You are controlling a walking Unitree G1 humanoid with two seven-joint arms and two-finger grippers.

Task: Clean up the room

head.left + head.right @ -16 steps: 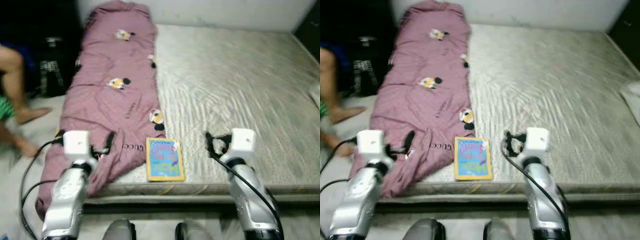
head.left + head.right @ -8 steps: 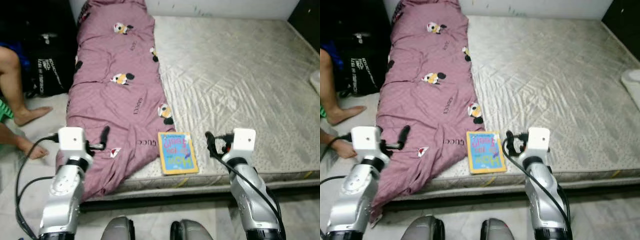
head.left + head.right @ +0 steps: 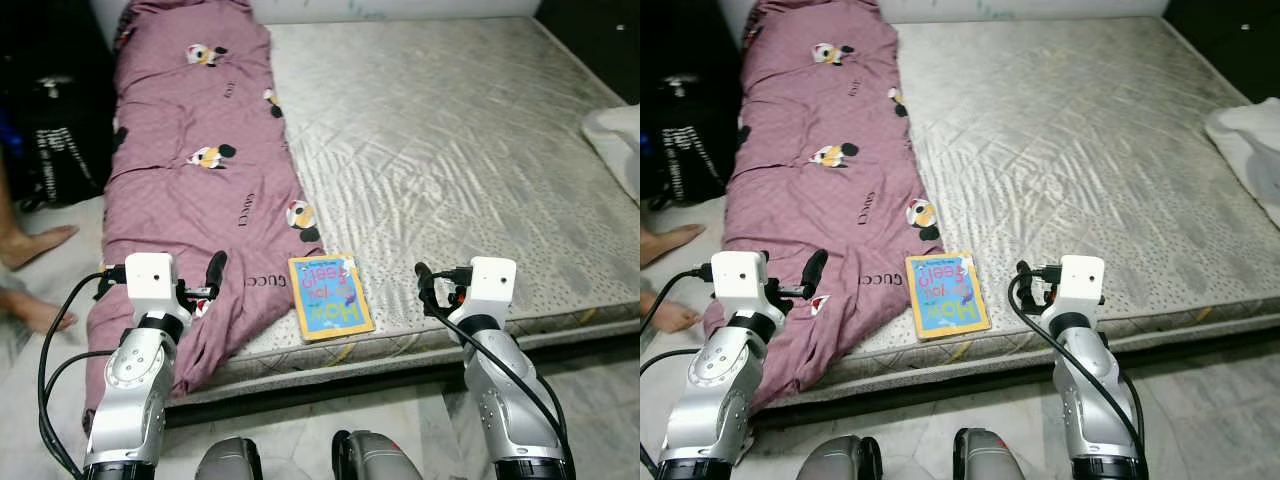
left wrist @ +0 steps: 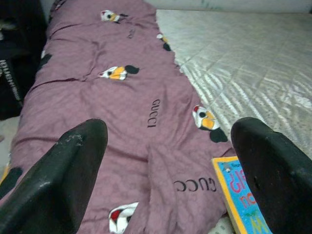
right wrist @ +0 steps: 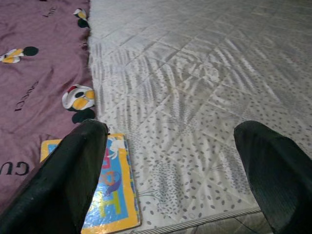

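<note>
Two grippers hang over the near edge of the bed (image 3: 480, 130), both with nothing in them. The left gripper (image 3: 212, 272) hovers above the lower end of the purple quilt (image 3: 190, 190), where the cloth spills over the bed's near left corner toward the floor; in the left wrist view its fingers (image 4: 73, 175) are spread wide, released, with the quilt between them. The right gripper (image 3: 424, 290) floats well above the bare mattress near the front edge, its fingers (image 5: 73, 170) likewise parted in the right wrist view, nothing gripped.

Between the two, a children's book (image 3: 329, 295) with a yellow border and blue cover lies flat at the bed's near edge, one side touching the quilt's hem. It sits nearer the right gripper than the left. A white cloth (image 3: 615, 135) rests at the bed's right edge, well apart. On the floor to the left stand a dark bag (image 3: 60, 130) and a person's bare foot (image 3: 40, 245).

My reading is that the robot is lining up at the bedside and no pick has begun. The book looks the likeliest first item. Taking it would call for the right gripper to swing inward, drop over the book's free long edge and close across its thin cover, probably sliding it slightly past the mattress edge to get a finger underneath.
</note>
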